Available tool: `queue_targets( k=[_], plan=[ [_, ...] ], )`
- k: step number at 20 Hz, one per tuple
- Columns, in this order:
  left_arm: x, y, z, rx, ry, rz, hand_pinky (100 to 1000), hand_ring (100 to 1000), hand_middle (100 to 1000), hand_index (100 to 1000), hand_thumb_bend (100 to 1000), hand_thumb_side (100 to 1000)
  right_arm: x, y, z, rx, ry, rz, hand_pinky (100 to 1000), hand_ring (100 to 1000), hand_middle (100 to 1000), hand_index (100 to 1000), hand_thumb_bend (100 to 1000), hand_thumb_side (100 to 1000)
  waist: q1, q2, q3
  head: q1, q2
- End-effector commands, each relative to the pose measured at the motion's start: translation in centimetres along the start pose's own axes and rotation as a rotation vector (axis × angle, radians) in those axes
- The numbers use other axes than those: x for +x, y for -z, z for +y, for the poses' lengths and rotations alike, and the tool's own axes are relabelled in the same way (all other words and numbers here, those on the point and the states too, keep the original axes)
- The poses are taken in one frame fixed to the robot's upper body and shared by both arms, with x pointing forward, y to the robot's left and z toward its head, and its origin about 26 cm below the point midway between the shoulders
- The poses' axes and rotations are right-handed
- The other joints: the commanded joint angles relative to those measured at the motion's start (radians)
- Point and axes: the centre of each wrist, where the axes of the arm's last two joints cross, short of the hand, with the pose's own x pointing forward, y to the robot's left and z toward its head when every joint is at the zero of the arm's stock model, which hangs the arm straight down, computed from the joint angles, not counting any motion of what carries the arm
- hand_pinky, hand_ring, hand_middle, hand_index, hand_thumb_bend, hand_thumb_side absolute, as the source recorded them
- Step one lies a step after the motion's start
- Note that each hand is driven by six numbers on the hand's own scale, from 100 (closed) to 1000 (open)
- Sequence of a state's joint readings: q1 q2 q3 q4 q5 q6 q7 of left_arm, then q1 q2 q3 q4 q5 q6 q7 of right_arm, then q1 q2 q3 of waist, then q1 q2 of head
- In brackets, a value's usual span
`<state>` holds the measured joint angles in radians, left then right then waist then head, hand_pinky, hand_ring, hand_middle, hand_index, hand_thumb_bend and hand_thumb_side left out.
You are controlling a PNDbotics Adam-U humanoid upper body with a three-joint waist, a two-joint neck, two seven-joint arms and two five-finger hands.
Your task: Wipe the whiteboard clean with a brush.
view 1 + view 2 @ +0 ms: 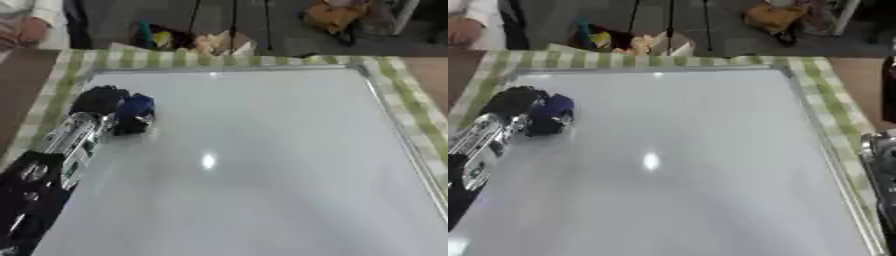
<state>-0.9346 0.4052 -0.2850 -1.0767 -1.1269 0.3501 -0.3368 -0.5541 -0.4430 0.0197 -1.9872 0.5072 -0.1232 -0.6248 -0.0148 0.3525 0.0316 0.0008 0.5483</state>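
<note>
In the left eye view, the blue brush is grasped by the left robot hand at the whiteboard's ten o'clock; it should be kept flat. In the right eye view, the board appears unmarked; the right robot hand shows at the right edge.

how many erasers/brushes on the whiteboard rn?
1. A blue brush in the left hand, at the whiteboard's upper-left area. No other shows; the arm could hide something along the left edge.
</note>
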Motion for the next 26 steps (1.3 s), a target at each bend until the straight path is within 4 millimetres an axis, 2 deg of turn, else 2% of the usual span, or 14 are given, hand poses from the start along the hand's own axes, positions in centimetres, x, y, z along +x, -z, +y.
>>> queue_targets(
  k=[1,15,26],
  plan=[
    [0.8,0.0,-0.2,-0.025,0.012,-0.046,307,465,490,781,100,845,0.4,0.6,-0.2,-0.009,0.012,-0.019,809,837,771,819,100,963,-0.001,-0.012,-0.003,0.005,-0.010],
    [3.4,-1.0,0.0,-0.045,0.109,-0.211,327,474,497,783,100,852,0.4,0.7,-0.1,-0.012,0.016,-0.024,810,836,771,820,100,962,0.002,-0.015,-0.004,0.011,-0.012],
    [3.7,-1.3,0.2,-0.039,0.141,-0.230,330,475,498,782,100,855,0.4,0.6,-0.1,-0.012,0.015,-0.023,811,836,771,820,100,961,0.003,-0.018,-0.002,0.011,-0.012]
  ],
)
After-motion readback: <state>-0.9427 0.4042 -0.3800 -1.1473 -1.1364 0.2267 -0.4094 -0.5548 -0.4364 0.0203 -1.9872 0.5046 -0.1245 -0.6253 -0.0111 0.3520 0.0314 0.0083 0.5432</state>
